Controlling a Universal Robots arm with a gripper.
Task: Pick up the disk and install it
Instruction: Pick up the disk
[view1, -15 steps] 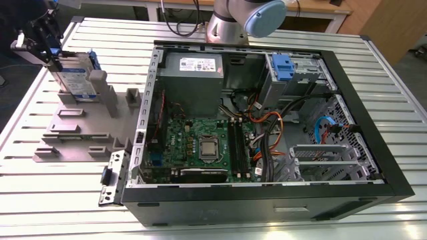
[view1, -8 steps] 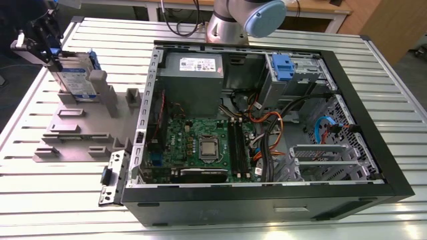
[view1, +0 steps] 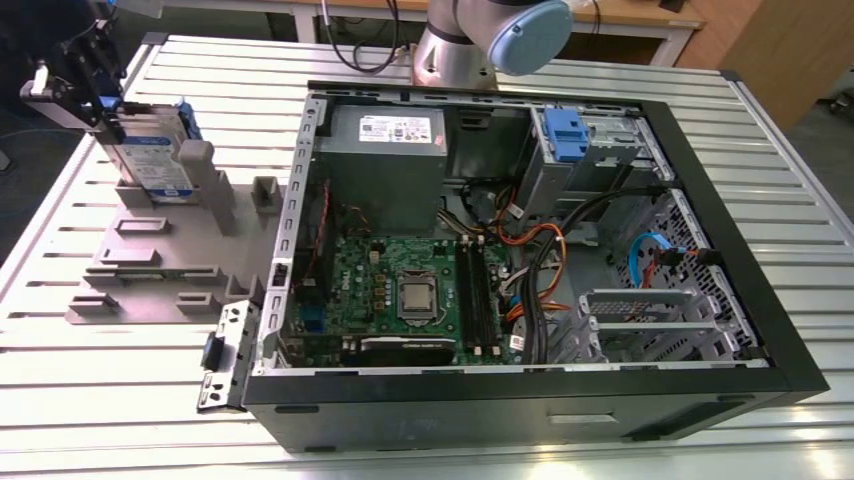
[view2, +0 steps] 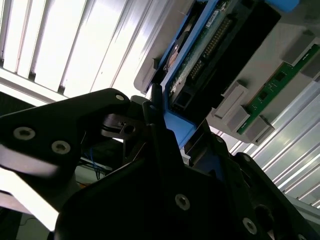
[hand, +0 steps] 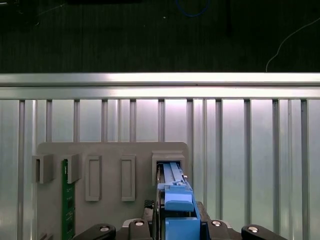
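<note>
— What stands in the grey fixture plate (hand: 112, 150)?
— The disk (hand: 174, 190), on edge in one slot (its blue carrier frame faces the camera), and a green circuit board (hand: 65, 200) in another, with two slots between them.
— And underneath?
— The slatted metal bench (hand: 250, 150); the gripper (hand: 175, 227), black-bodied, sits at the disk's near end

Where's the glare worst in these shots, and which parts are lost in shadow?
Second wrist view: table slats blow out white, the gripper goes near black. First wrist view: slats gleam, the room beyond is dark. Exterior view: slats glare white, the gripper and top left corner are lost in dark.
</note>
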